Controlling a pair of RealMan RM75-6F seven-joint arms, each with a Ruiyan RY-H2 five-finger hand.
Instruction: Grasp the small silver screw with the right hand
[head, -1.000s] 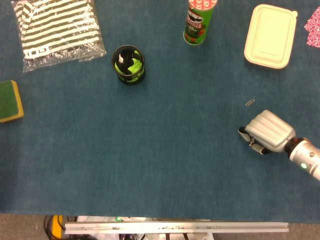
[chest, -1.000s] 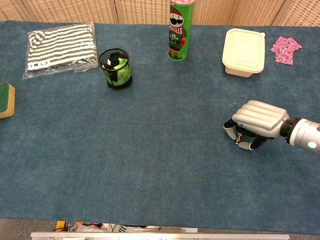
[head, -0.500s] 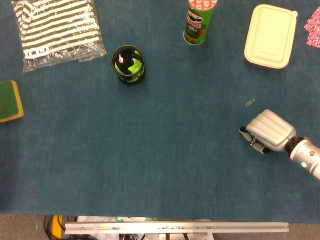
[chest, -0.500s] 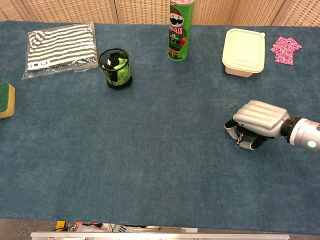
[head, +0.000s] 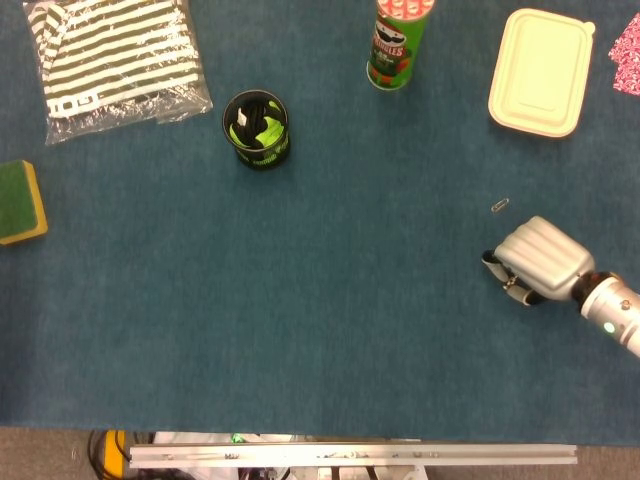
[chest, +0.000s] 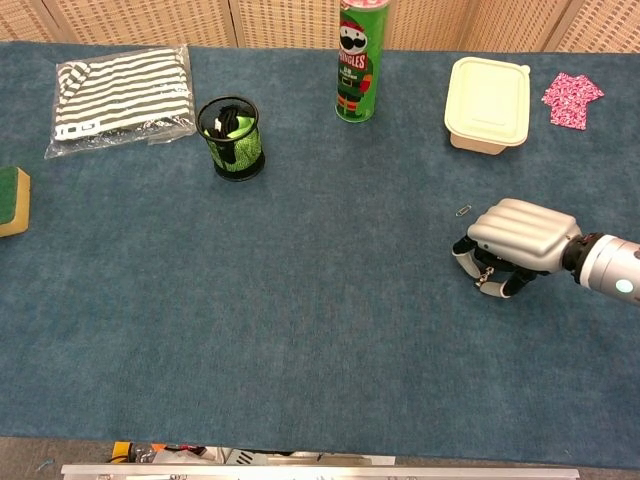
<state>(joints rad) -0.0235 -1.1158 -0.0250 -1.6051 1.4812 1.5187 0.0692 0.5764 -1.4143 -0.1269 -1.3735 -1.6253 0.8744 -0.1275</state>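
My right hand hovers low over the blue cloth at the right, palm down with its fingers curled under. In the chest view a small silver screw shows pinched between the thumb and the fingertips. The head view shows a bit of it between the fingertips. A thin silver clip-like piece lies loose on the cloth just up and left of the hand, apart from it. My left hand is in neither view.
A cream lidded box and a pink patterned cloth lie behind the hand. A green chip can, a black mesh cup, a striped bagged cloth and a green-yellow sponge lie further left.
My right hand has drifted a little to the right and slightly back, fingers still curled under. The loose silver piece on the cloth has not moved.
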